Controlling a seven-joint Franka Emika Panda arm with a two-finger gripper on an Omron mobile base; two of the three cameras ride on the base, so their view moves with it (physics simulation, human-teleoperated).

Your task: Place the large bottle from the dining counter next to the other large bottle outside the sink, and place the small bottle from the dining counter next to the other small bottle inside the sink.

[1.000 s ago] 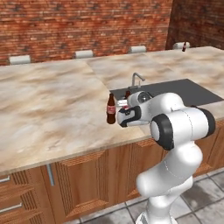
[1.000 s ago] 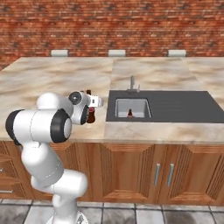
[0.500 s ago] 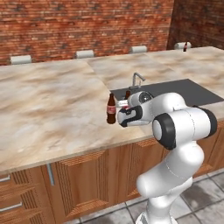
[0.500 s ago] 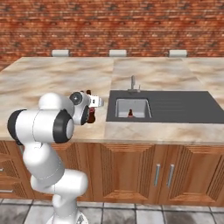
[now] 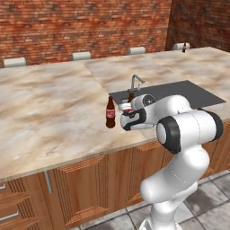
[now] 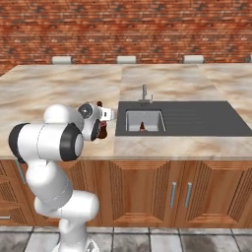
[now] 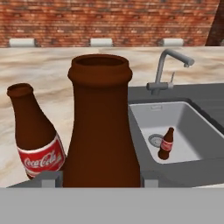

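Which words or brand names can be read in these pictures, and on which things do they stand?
"Coca-Cola": white script on the red label of the large bottle standing on the counter, left of the held bottle in the hand view.
The small bottle in the sink has a red label too, but too small to read.

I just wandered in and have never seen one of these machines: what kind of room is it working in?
A kitchen, computer-rendered by the look of it. A marble-patterned counter over wooden cabinets holds a recessed metal sink with a chrome faucet, before a brick wall. Cola bottles stand beside the sink.
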